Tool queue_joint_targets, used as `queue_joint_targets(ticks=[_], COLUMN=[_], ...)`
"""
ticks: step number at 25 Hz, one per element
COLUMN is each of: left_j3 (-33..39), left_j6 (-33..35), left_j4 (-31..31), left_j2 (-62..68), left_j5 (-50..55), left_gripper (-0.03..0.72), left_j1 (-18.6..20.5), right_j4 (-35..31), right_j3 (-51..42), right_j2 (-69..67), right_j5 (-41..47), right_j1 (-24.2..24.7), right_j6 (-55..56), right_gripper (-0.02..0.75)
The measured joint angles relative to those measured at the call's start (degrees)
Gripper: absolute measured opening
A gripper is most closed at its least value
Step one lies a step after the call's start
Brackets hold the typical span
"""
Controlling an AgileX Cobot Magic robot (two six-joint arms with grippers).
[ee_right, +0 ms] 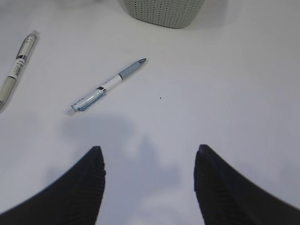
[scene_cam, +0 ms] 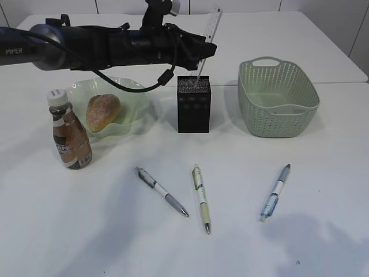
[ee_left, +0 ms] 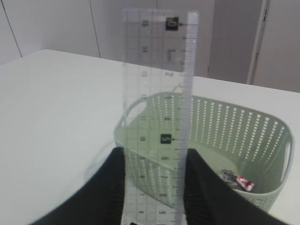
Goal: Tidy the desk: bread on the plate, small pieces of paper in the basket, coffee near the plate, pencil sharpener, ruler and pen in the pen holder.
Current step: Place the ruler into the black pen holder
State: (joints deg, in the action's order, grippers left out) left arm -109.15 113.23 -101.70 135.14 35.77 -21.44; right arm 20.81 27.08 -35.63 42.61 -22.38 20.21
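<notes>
In the exterior view, the black left arm reaches in from the upper left, and its left gripper (scene_cam: 203,53) pinches the short clear plastic ruler with black markings (scene_cam: 211,29) above the square black metal-mesh pen holder (scene_cam: 194,105) at centre; the ruler's lower end appears to sit at the holder's mouth. At left, the oval golden-brown bread (scene_cam: 103,112) lies in the pale green ruffled glass plate (scene_cam: 134,95), with the copper-labelled coffee bottle (scene_cam: 69,134) just beside it. The sage-green woven plastic basket (scene_cam: 278,98) stands at right. Three pens lie apart on the plain white desk (scene_cam: 86,231) below: a grey-tipped pen (scene_cam: 161,191), a cream pen (scene_cam: 200,198) and a blue pen (scene_cam: 275,192).

In the left wrist view, the dark fingers (ee_left: 107,192) press the ruler (ee_left: 157,117) upright, the basket (ee_left: 206,136) behind it holding small paper scraps (ee_left: 236,179).

In the right wrist view, the right gripper (ee_right: 149,183) hangs spread and empty over bare desk, the blue pen (ee_right: 108,85) at upper left.

Risk, as I judge it: released while tilted, the ruler could catch the holder's rim and tip out, or nudge the light holder over
</notes>
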Motion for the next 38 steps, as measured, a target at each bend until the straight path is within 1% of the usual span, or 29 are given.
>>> queue_joint_targets(ticks=[4,18,24,38], left_j3=[-0.04,-0.04,-0.04,-0.04], left_j6=[-0.03,-0.13,-0.13,-0.16], left_j4=[-0.12,-0.22,-0.22,-0.44], left_j2=[0.00,0.00,0.00,1.36], left_j5=[-2.38,-2.70,-5.47,-5.68], left_gripper=[0.230,0.230,0.230,0.230], left_j1=[0.00,-0.16,-0.48,-0.65], right_j4=[0.00,0.00,0.00,0.00], right_j3=[0.00,0.00,0.00,0.00], right_j2=[0.00,0.00,0.00,1.27], right_j5=[-0.05,-0.14,-0.27,-0.27], right_j1=[0.00,0.00,0.00,0.00], right_j6=[0.00,0.00,0.00,0.00], right_gripper=[0.478,0.478,0.478,0.478])
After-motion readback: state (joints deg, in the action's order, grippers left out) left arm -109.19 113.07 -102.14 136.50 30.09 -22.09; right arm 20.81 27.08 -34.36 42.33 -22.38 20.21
